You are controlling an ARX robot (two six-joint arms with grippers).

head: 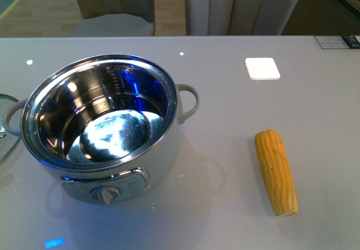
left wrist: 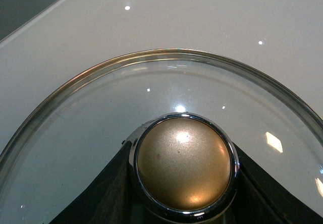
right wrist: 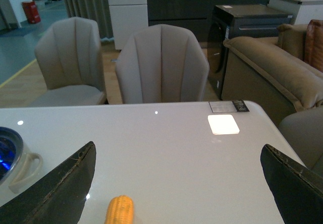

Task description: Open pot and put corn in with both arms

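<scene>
I am gripping the lid (left wrist: 96, 118) by its knob (left wrist: 184, 166) with my left hand (left wrist: 181, 153), resting it on the counter (head: 225, 92) just left of the open pot (head: 163, 160), while my right hand (right wrist: 177, 151) is hovering wide open above the corn (head: 275, 171) lying right of the pot, ready for taking it.

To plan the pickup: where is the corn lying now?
Front view: the corn lies on the table, right of the open pot, nearer than the white square.
</scene>
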